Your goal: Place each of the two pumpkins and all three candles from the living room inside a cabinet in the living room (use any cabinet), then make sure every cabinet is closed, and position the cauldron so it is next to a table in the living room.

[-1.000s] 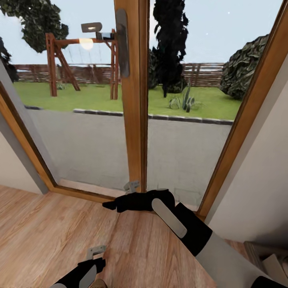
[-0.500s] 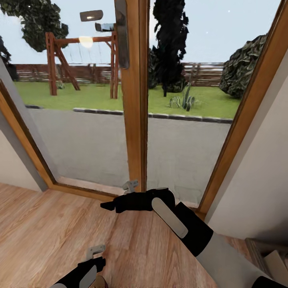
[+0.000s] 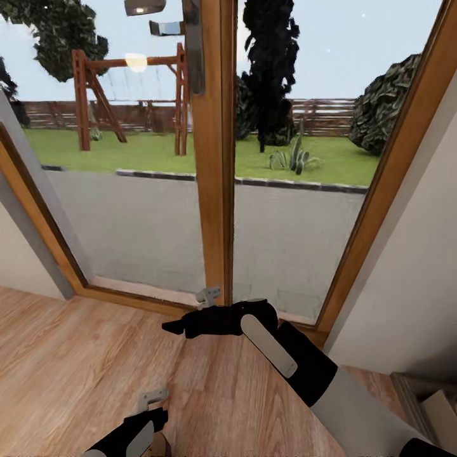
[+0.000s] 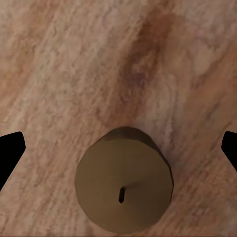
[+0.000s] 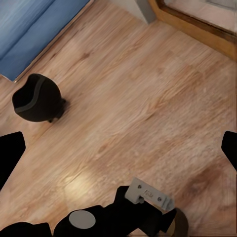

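Left wrist view: a candle [image 4: 124, 185] is being looked down on, standing upright on the wooden floor [image 4: 74, 64], its wick visible in the flat top. The left gripper [image 4: 118, 153] is being held directly above it with its fingers spread wide to either side, nothing being touched; the candle looks brownish here, possibly from shadow. In the head view, the left gripper [image 3: 147, 406] is being held low over the floor [image 3: 63, 362] before a glass door [image 3: 212, 146], while the right gripper [image 3: 206, 295] is being held out near the door's base, apparently empty; whether its fingers are apart cannot be told. From the right wrist, the cauldron [image 5: 37, 98] is being seen on the floor, well apart from the left arm [image 5: 118, 217]. This candle is judged not yet picked up, and the cauldron is not beside any table in view.
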`<state>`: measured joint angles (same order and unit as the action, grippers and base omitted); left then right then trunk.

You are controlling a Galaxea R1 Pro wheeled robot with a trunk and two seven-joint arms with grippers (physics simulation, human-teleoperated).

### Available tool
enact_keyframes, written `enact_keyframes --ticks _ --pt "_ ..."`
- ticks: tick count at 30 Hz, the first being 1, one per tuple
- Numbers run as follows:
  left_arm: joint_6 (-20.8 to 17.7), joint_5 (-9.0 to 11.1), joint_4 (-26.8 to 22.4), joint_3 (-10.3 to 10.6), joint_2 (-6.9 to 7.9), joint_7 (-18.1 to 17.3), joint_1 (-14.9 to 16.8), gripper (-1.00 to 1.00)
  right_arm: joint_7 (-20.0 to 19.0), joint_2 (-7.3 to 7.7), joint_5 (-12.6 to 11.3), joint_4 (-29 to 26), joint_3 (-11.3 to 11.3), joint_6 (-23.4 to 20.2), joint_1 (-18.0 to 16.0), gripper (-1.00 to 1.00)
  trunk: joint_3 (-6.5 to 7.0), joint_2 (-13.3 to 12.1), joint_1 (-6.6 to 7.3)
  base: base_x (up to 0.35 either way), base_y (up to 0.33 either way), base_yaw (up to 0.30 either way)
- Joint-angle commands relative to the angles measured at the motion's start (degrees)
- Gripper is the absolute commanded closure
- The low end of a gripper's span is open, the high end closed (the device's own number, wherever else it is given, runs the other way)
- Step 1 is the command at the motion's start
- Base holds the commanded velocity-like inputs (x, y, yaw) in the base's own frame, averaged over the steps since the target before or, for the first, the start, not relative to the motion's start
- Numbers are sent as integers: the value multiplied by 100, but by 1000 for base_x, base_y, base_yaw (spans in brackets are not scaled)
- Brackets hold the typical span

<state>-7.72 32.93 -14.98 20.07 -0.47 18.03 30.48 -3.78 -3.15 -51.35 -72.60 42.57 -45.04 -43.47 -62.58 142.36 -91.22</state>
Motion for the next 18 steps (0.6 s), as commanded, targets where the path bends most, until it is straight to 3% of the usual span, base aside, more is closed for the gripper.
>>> enact_keyframes --ticks 1,18 --pt "-28 36 -13 49 4 42 2 -100 -34 -1 31 15 -3 -19 -4 -100 -23 44 -21 0 0 0" --pt "-78 29 -8 58 -14 73 2 -100 -35 -2 37 70 -4 -14 -4 -100 -395 110 -87 0 0 0"
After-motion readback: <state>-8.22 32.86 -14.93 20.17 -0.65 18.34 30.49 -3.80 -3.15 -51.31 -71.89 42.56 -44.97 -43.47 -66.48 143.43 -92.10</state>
